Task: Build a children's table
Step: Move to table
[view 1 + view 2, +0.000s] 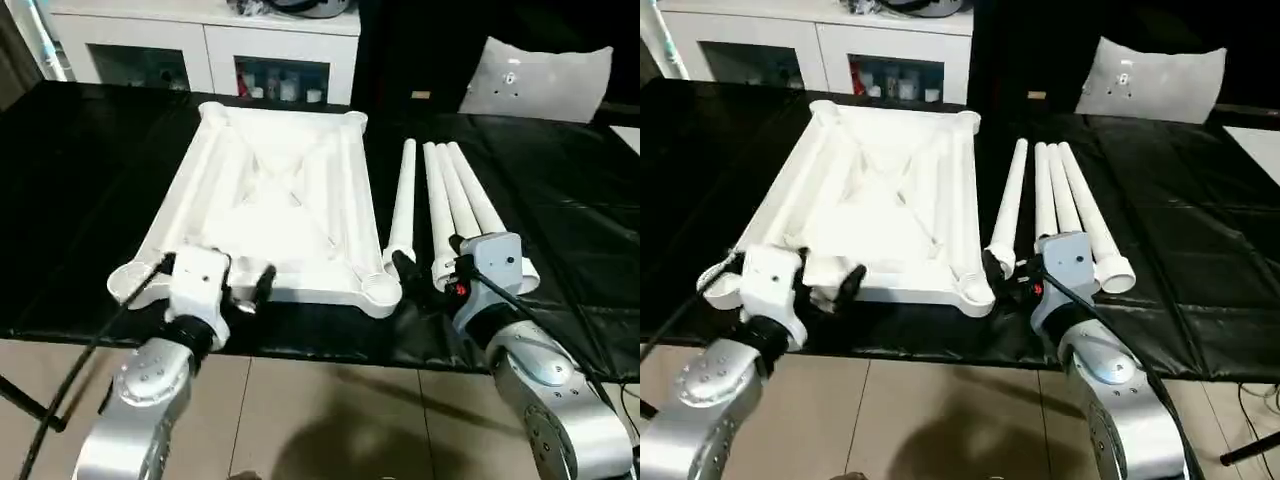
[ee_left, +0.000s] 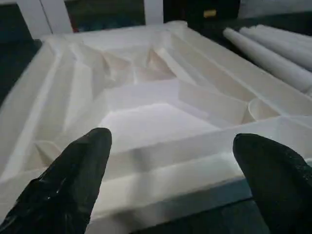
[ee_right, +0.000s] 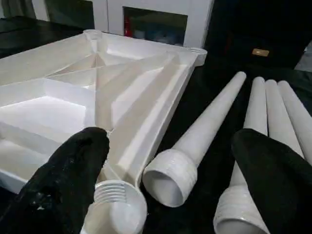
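A dark lane separates table top (image 1: 280,200) from legs (image 1: 455,200) — three legs lie packed together.

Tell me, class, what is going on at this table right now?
A humanoid robot is starting to build a children's table. The white table top lies underside up on a black-covered work surface, with four loose legs lying beside it, none fitted yet. The left hand is at the top's near edge, open. The right hand is open at the legs' threaded ends, holding nothing.

The right gripper (image 1: 432,272) hides the near ends of two legs (image 1: 455,200)
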Available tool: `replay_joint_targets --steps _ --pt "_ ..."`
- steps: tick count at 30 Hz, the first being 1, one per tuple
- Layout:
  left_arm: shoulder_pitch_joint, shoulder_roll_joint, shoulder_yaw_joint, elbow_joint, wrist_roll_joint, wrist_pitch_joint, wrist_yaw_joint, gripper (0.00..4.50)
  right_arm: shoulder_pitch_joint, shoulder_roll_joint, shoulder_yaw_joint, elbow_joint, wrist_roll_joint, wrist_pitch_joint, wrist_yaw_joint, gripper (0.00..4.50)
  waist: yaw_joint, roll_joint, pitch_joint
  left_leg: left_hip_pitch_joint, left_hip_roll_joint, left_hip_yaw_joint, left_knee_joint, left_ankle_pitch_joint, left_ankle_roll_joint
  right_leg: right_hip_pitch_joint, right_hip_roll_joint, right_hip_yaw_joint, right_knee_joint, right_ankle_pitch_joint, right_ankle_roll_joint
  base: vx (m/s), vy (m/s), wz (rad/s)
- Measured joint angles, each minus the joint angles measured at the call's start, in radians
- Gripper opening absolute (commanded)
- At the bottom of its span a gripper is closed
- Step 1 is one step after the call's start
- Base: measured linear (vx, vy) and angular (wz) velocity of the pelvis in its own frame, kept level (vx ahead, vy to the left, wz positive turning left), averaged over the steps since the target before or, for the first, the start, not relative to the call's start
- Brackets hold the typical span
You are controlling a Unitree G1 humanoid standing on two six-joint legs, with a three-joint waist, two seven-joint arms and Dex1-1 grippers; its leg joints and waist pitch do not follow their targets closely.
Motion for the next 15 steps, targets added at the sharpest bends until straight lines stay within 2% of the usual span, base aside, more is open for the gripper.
replay_joint_targets --steps 3,4,5,6,7,8,9,10,11,12,13,14,15 --pt "0.0 0.0 -0.001 0.0 0.0 0.0 -0.002 4.47 0.002 -0.011 0.023 0.0 -0.002 -0.004 0.016 4.46 -0.003 -0.001 0.001 0.015 0.004 0.006 -0.009 -0.001 0.0 0.012 0.002 -0.001 -0.007 -0.013 0.005 0.058 -0.012 -0.03" --pt "-0.001 0.002 -0.001 0.0 0.0 -0.001 -0.003 4.47 0.002 -0.016 0.034 0.0 -0.003 -0.006 0.025 4.46 -0.005 0.001 0.003 0.023 0.009 0.007 -0.015 -0.003 -0.001 0.022 0.006 -0.002 -0.017 -0.015 0.003 0.056 -0.013 -0.02" --pt "-0.001 0.007 -0.002 0.0 0.001 -0.004 -0.004 4.47 0.003 -0.021 0.038 0.0 -0.006 -0.008 0.031 4.46 -0.004 0.002 0.005 0.018 0.009 -0.001 -0.018 -0.003 -0.001 0.035 0.003 -0.019 -0.029 -0.016 0.001 0.056 -0.013 -0.02" --pt "-0.008 0.011 -0.007 0.0 0.001 -0.008 -0.008 4.47 0.008 -0.026 0.039 -0.001 -0.011 -0.008 0.032 4.46 -0.01 0.004 0.005 0.013 0.009 -0.014 -0.02 -0.003 -0.001 0.047 -0.003 -0.044 -0.043 -0.017 0.003 0.073 -0.008 0.26" --pt "-0.011 0.012 -0.011 -0.003 0.001 -0.014 -0.016 4.47 0.011 -0.03 0.036 0.0 -0.016 -0.008 0.032 4.46 -0.011 0.006 0.003 0.017 0.015 -0.021 -0.021 -0.002 -0.001 0.057 -0.007 -0.068 -0.057 -0.018 0.003 0.119 -0.01 0.44" --pt "-0.006 0.019 -0.01 -0.003 0.001 -0.019 -0.021 4.47 0.007 -0.02 0.033 0.0 -0.014 -0.008 0.03 4.46 -0.01 0.003 0.004 0.023 0.017 -0.014 -0.025 -0.004 0.0 0.057 -0.005 -0.066 -0.056 -0.019 -0.004 0.119 -0.01 0.44" --pt "0.0 0.028 -0.007 -0.002 0.004 -0.02 -0.024 4.47 0.002 -0.008 0.033 0.0 -0.012 -0.008 0.03 4.46 -0.009 0.003 0.005 0.03 0.017 -0.015 -0.027 -0.008 0.002 0.057 -0.004 -0.065 -0.051 -0.027 -0.024 0.138 -0.013 0.16" --pt "0.0 0.04 -0.006 -0.002 0.005 -0.02 -0.028 4.47 -0.004 0.002 0.036 -0.001 -0.01 -0.007 0.029 4.46 -0.011 0.001 0.004 0.038 0.011 -0.017 -0.027 -0.012 0.007 0.055 -0.005 -0.062 -0.031 -0.043 -0.055 0.138 -0.015 0.06" --pt "-0.001 0.051 -0.005 -0.002 0.005 -0.022 -0.036 4.47 -0.004 0.001 0.036 -0.001 -0.011 -0.007 0.029 4.46 -0.014 0.0 0.004 0.045 0.008 -0.017 -0.027 -0.018 0.007 0.055 -0.006 -0.054 -0.014 -0.056 -0.071 0.138 -0.015 0.06" --pt "-0.002 0.055 -0.005 -0.002 0.005 -0.023 -0.042 4.47 -0.003 -0.005 0.035 -0.001 -0.011 -0.006 0.029 4.46 -0.017 -0.002 0.003 0.05 0.006 -0.015 -0.027 -0.022 0.011 0.056 -0.006 -0.046 -0.007 -0.065 -0.069 0.128 -0.023 0.07" --pt "-0.012 0.058 -0.004 -0.003 0.005 -0.024 -0.049 4.47 -0.001 -0.019 0.032 -0.001 -0.011 -0.007 0.03 4.46 -0.016 -0.005 0.001 0.046 0.005 -0.011 -0.024 -0.025 0.016 0.064 -0.008 -0.041 -0.007 -0.069 -0.042 0.101 -0.033 0.01" --pt "-0.016 0.051 -0.009 -0.002 0.004 -0.024 -0.052 4.47 0.002 -0.027 0.03 0.0 -0.013 -0.007 0.029 4.46 -0.009 -0.003 0.0 0.035 0.006 -0.012 -0.015 -0.033 0.032 0.068 -0.006 -0.04 -0.013 -0.068 -0.012 0.101 -0.033 0.01" --pt "-0.021 0.048 -0.018 -0.002 0.002 -0.025 -0.057 4.47 0.007 -0.032 0.027 0.0 -0.018 -0.008 0.028 4.46 -0.005 -0.001 -0.001 0.031 0.012 -0.013 -0.005 -0.041 0.046 0.069 -0.002 -0.042 -0.014 -0.07 -0.01 0.086 -0.04 -0.01"
